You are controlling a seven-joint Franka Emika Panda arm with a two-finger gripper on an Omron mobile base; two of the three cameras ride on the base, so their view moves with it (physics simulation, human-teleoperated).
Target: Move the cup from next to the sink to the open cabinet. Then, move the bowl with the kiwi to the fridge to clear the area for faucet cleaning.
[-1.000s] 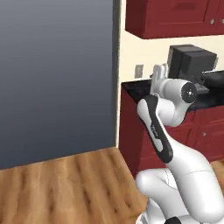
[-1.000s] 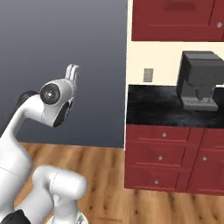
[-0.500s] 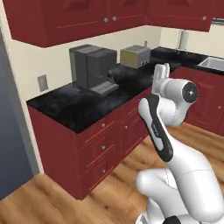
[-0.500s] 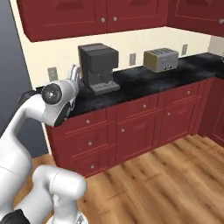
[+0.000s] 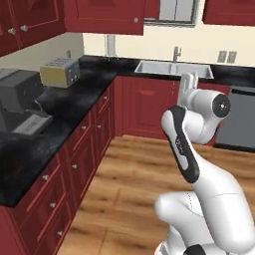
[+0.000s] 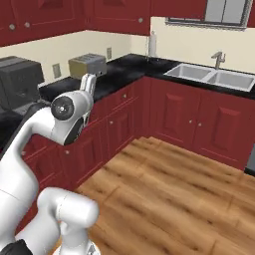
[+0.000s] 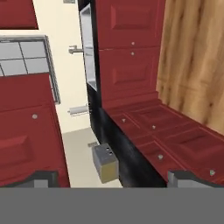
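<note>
Left base view put the sink at the far side of the room, set into the black stone counter under the window, with the faucet standing behind the basin; the right base view showed the same sink as a pale grey double basin with a rounded rim, plainly lighter than the dark stone around it. No cup, bowl or kiwi could be made out beside it at that range, so the rim near the basin was too small to read. The gripper was folded up high against the arm, well apart from every counter, and the hand view showed its two dark fingertips spread wide with nothing between them, so it stood released and empty. The likeliest trouble, as a judgement, lay in the approach: with the base on the wooden floor and the corner run of base cabinets close on the left, driving in crooked could bring the raised elbow against the toaster or the coffee machine. Stopping too far from the sink would force a long stretched reach, and a light yellow tumbler could tip under a poorly aligned grasp.
</note>
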